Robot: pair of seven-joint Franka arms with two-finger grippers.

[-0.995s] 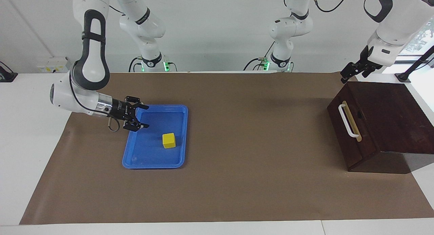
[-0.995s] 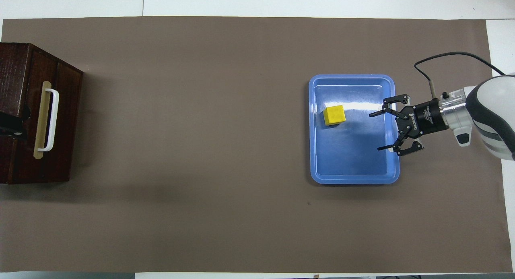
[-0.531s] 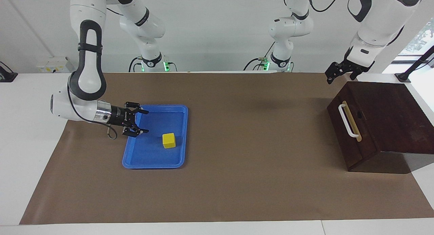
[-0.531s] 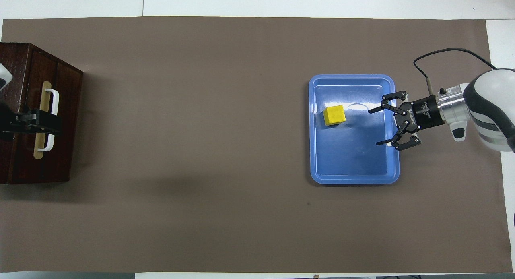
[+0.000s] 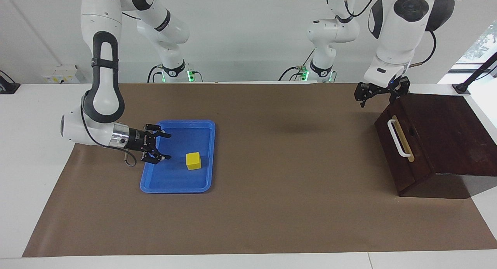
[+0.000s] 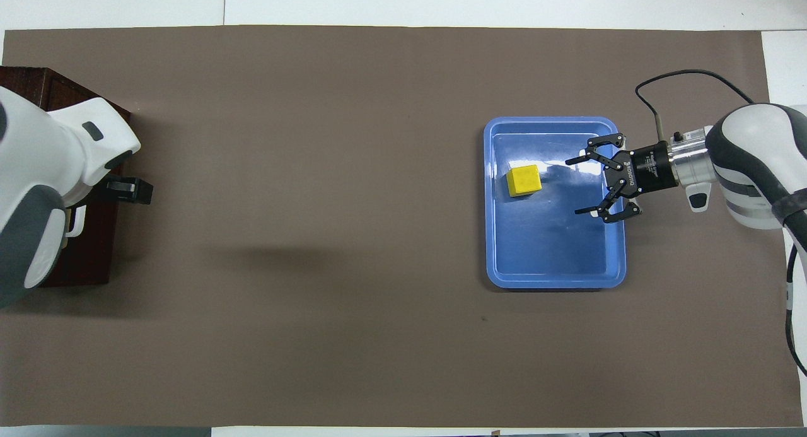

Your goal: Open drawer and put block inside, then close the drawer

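Nothing done yet: drawer (image 5: 402, 144) sitting closed, block (image 5: 193, 160) lying in tray (image 5: 176, 187), right gripper (image 5: 166, 146) spread beside block, left gripper (image 5: 380, 93) spread above drawer.

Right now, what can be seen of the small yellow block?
The small bright yellow cube looks smooth and solid, like plastic or painted wood, with crisp edges. It sits flat on the floor of the shallow blue plastic tray, toward the tray's side that faces the dark wooden drawer box, turned slightly askew to the rim. Only the tray touches it; the right claw, open, is over the tray's other side, apart from it.
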